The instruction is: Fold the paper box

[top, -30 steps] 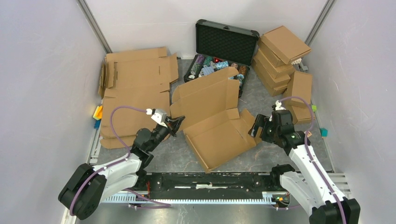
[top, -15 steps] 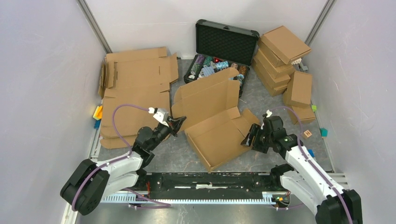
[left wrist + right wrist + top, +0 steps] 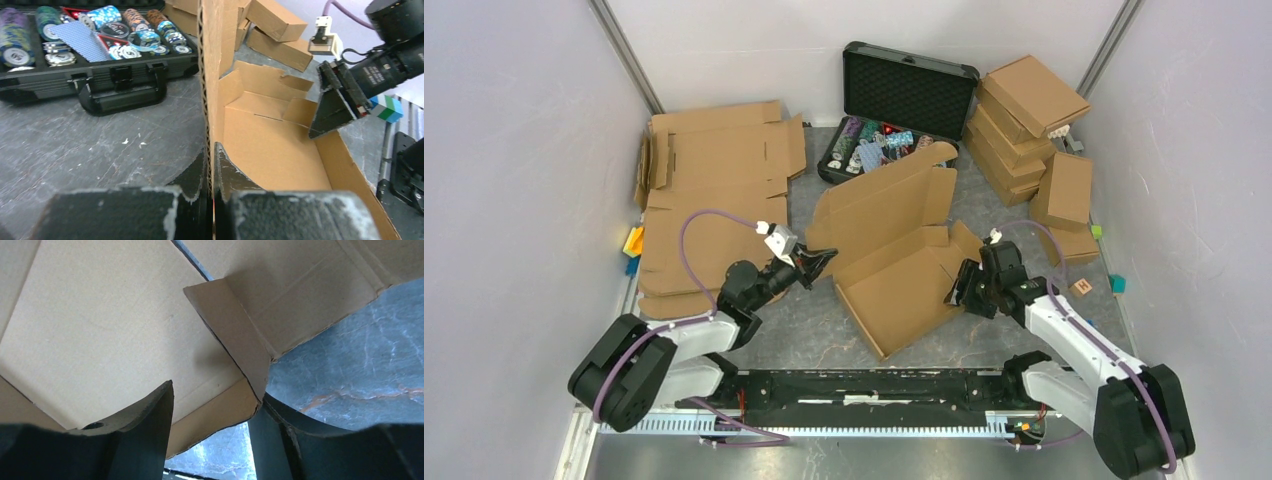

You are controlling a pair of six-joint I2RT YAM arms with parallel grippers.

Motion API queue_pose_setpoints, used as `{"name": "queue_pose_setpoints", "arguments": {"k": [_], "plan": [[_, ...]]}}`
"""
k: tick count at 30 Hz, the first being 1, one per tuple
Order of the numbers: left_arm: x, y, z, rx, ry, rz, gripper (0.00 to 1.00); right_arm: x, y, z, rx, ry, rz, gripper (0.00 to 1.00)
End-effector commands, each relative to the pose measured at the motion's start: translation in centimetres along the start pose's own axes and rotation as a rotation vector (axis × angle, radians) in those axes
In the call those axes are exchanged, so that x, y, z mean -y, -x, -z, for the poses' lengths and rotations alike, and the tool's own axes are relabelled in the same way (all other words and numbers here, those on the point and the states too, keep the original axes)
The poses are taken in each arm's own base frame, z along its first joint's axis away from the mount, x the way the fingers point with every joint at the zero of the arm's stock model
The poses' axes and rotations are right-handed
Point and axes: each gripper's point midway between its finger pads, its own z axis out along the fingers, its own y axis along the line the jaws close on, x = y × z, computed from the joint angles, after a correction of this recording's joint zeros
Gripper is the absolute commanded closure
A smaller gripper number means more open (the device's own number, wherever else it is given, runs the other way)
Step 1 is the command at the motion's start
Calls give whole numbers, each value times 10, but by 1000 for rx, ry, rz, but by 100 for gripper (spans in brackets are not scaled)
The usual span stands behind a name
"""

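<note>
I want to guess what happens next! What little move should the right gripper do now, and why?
Probably close the right gripper on the side flap. Its jaws stand open around that flap, while the left gripper pinches a wall of the paper box upright.

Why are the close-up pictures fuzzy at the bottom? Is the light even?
Left wrist view: the left end effector is too close, blurred; the box sharp. Right wrist view: the right end effector dark and soft, shadow on the box. Top view: even light, sharp.
</note>
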Motion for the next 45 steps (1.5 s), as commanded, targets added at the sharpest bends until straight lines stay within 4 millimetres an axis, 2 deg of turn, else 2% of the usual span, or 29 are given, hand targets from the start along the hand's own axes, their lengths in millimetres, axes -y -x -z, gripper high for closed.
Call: {"name": "queue_pose_setpoints", "arguments": {"k": [1,8,13,23,29,33,39,41,44,45], "plan": [[29,-7,-5,-48,-158,74,95,-22,37,-2,123,56,22,41],[37,-17,-11,-106,-217,127,95,-25,60,-7,176,18,26,41],[41,-19,-11,-96,-240,148,95,-35,70,-9,192,44,-3,39],[48,-21,-14,-94,-283,218,95,-50,79,-12,199,86,-66,34],[42,-22,-16,-84,-246,233,95,-60,67,-5,167,79,-8,17],[41,-22,-16,-80,-234,230,95,-65,57,-1,154,97,-8,19],[47,-25,-17,-97,-264,225,94,-76,57,-2,148,106,9,21],[44,-26,-17,-97,-238,224,90,-74,59,-3,147,84,22,21],[36,-29,-17,-113,-189,216,65,-65,61,-2,173,50,44,21],[32,-29,-18,-116,-167,214,62,-62,59,-3,172,47,49,21]]}}
